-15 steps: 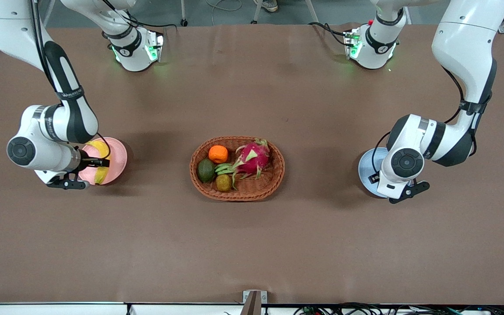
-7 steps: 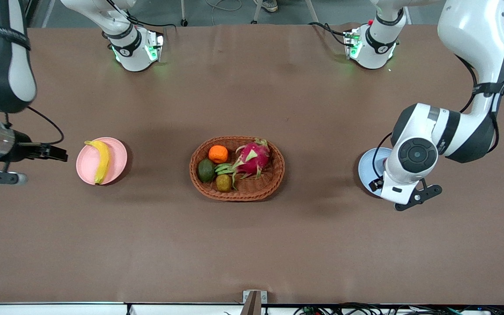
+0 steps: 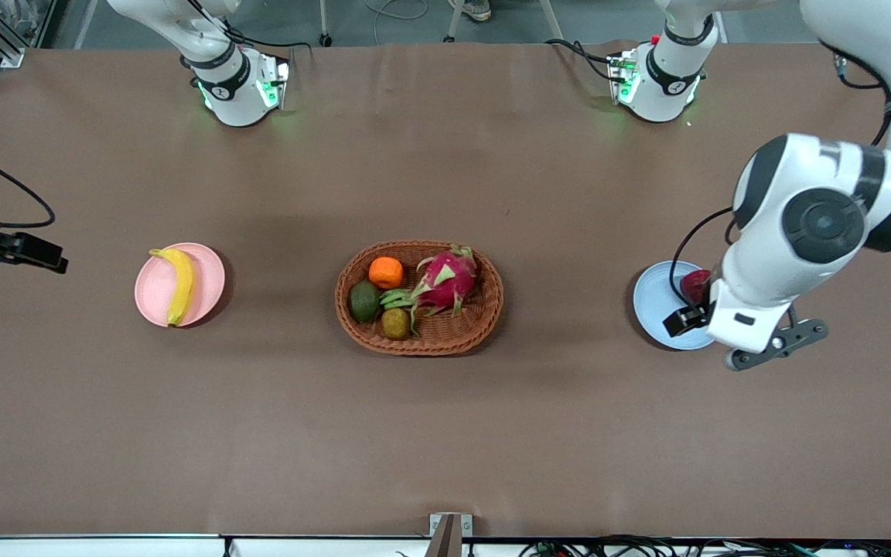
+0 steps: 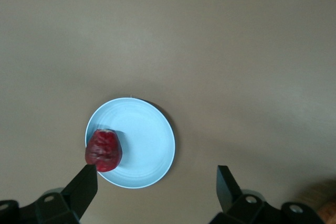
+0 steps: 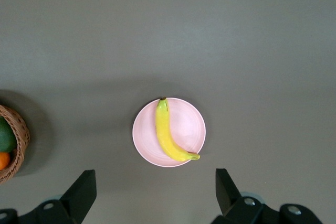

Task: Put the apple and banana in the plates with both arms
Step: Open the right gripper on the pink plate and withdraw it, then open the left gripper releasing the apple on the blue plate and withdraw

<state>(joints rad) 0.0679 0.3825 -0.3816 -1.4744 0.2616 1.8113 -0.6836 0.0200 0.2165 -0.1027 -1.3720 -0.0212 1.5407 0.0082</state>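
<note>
Left wrist view shows the left gripper (image 4: 155,182) with its two fingers wide apart and nothing between them, hanging high over the light blue plate (image 4: 144,129). The apple (image 4: 104,150) lies on this plate, close to the rim, dark red and a little wrinkled. One black fingertip (image 4: 84,179) appears just beside the apple in this picture, but the gripper is well above it.

Right wrist view shows the right gripper (image 5: 155,182) also with fingers spread apart and empty, up in the air over the pale pink plate (image 5: 191,127). The banana (image 5: 168,137) lies across the middle of this plate, with its dark stem tip at the rim.

On the front view the pink plate (image 3: 206,275) is toward the right arm's end of the table, the blue plate (image 3: 654,298) toward the left arm's end. Between them stands the woven basket (image 3: 484,309) with an orange (image 3: 386,272), a dragon fruit (image 3: 445,278), an avocado (image 3: 364,301) and a small brown-green fruit (image 3: 395,323).
</note>
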